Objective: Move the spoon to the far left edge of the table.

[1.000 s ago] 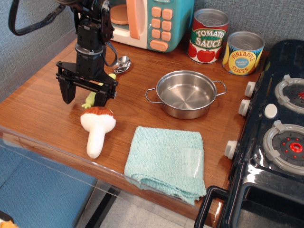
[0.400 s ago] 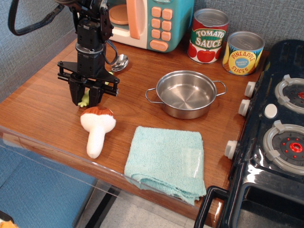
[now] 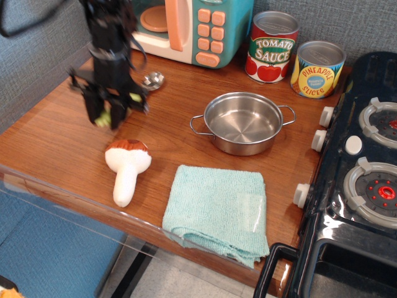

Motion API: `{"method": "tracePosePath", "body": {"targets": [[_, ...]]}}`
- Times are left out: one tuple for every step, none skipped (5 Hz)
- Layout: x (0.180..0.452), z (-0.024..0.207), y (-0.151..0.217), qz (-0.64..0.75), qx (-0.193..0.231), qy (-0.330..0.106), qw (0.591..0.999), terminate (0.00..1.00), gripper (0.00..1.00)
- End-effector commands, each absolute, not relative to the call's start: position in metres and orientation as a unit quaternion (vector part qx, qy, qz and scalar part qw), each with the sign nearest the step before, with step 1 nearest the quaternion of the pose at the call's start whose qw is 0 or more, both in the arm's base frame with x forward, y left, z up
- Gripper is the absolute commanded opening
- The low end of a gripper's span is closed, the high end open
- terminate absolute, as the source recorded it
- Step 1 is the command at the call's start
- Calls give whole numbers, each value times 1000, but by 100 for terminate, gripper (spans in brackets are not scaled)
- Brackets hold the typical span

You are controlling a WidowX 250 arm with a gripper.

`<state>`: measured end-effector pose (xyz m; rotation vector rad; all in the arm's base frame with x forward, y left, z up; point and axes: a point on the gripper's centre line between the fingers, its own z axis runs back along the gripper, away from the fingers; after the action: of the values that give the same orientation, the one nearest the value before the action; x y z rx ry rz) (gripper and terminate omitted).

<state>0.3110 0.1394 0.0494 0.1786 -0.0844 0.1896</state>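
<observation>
gripper clamped on spoon handle | spoon lifted above table | blurred

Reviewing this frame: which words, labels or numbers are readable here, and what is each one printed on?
"TOMATO SAUCE": on the red and green can at the back of the table.
"PINEAPPLE SLICES": on the yellow and blue can beside it; the smaller print within that label is too small to read.
The toy microwave has orange buttons, but no marks on them can be read.
Nothing else carries legible text.
</observation>
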Motion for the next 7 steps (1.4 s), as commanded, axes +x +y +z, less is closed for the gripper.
{"method": "tracePosePath", "body": {"targets": [[254,96,174,62,98,-84,990,0,0],[227,94,188,51,99,-69,991,0,0],[208,77,203,41,104,-40,993,0,0],[213,66,220,29,116,-33,992,0,0],[236,53,237,15,117,-36,992,0,0],[249,36,241,4,102,-39,994,0,0],[254,27,242,-6,88,-41,995,0,0]]}}
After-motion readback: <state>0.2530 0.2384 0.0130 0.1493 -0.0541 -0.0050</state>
